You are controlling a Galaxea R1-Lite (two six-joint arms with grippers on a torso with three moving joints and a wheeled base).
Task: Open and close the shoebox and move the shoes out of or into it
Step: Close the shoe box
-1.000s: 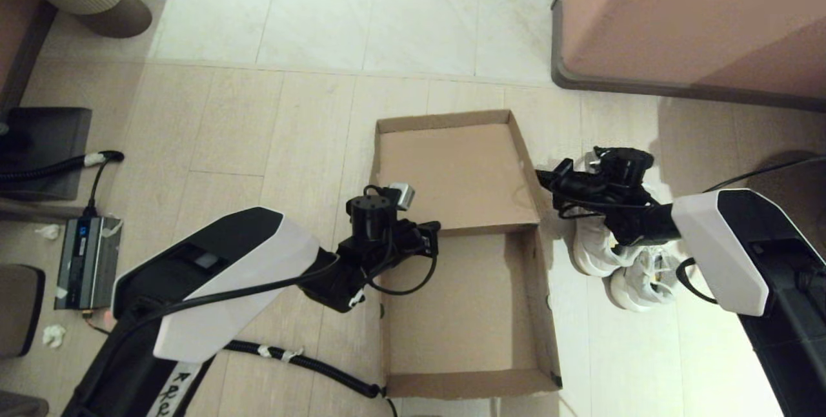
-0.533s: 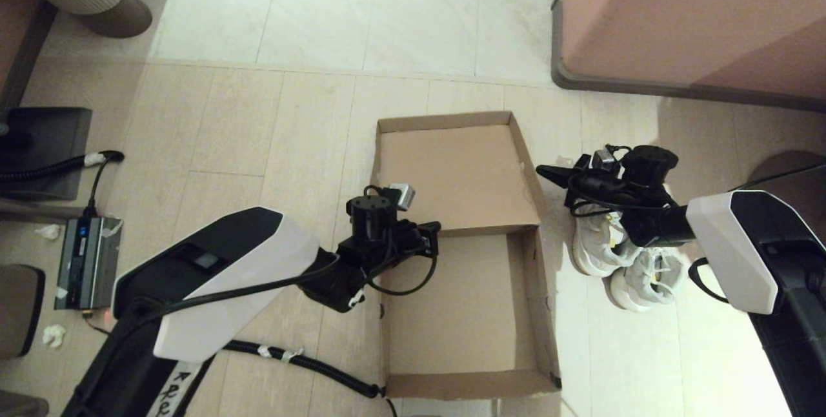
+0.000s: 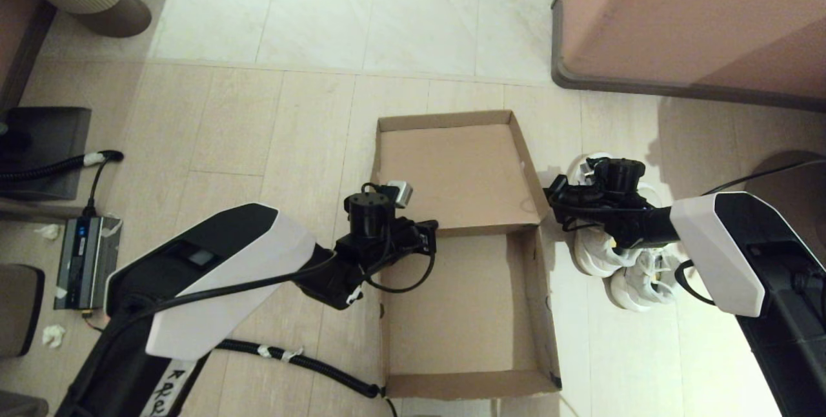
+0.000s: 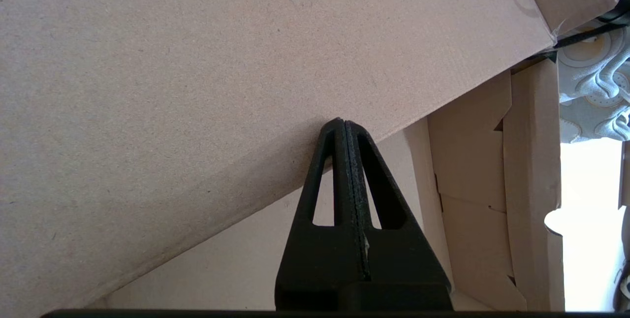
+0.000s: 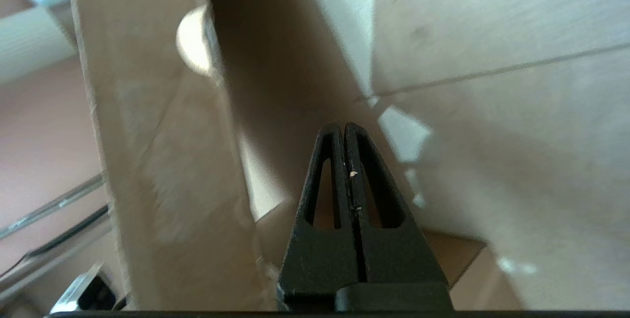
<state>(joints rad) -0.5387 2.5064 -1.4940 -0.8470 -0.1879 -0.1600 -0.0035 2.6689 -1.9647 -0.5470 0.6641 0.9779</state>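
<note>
I see my left gripper's (image 4: 344, 123) black fingers pressed together against the brown cardboard shoebox lid (image 4: 221, 72).

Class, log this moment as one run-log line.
shoebox: open, empty | shoes: on floor beside it | left gripper: shut, at lid | right gripper: shut, by box's outer wall

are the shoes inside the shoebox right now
No, the shoes sit on the floor beside the shoebox, on its right side under the right gripper, and the box tray is bare cardboard.

Warm, dim light; glare at right; right wrist view blurred.
</note>
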